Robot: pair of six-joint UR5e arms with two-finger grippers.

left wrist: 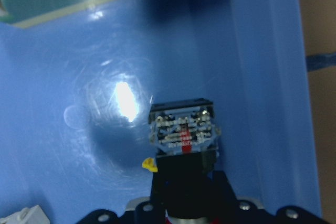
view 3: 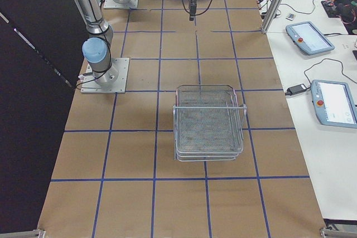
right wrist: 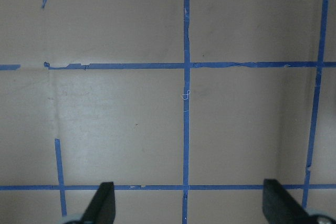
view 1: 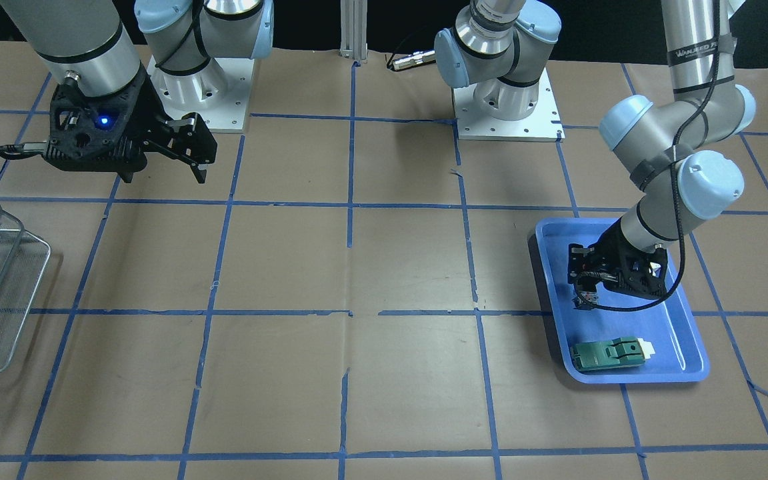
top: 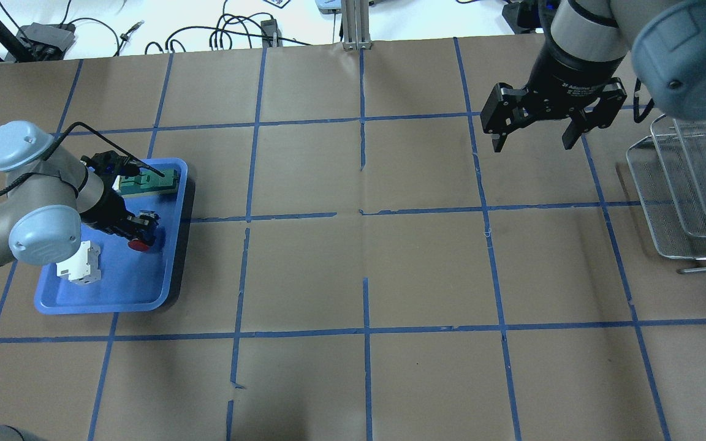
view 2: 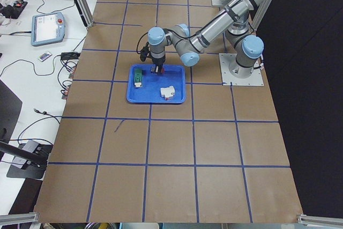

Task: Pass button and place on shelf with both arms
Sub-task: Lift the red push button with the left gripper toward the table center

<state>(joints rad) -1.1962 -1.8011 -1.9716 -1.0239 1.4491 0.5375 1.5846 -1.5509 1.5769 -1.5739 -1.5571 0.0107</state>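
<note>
Surface [top: 426, 263]: brown paper, marked off in a blue tape grid.

Left arm [top: 28, 202]: bent low over the tray at its own end of the surface. Right arm [top: 586, 37]: held high over the far side, near the shelf.

Shelf [view 3: 206, 129]: silver wire-mesh rack of tiered baskets, standing on the surface at the robot's right end, well apart from the tray.

Blue plastic tray [top: 126, 282]: lies flat on the surface at the robot's left end.

Right claw [top: 532, 146]: fingers spread wide, nothing between them. It hovers above bare paper, just beside the shelf.

Left claw [top: 143, 231]: pointed down inside the tray, fingers drawn in on the button's black body.

White breaker block [top: 80, 269]: in the tray, at the end nearer the robot.

Green rectangular switch [view 1: 607, 353]: in the tray, at the end farther from the robot.

Button [left wrist: 182, 129]: in the left claw's grip, over the middle of the tray, between the breaker block and the green switch. The wrist view shows its bluish base end-on, and the red cap peeks out beside the claw in the overhead view. Cannot tell whether it touches the tray floor.
</note>
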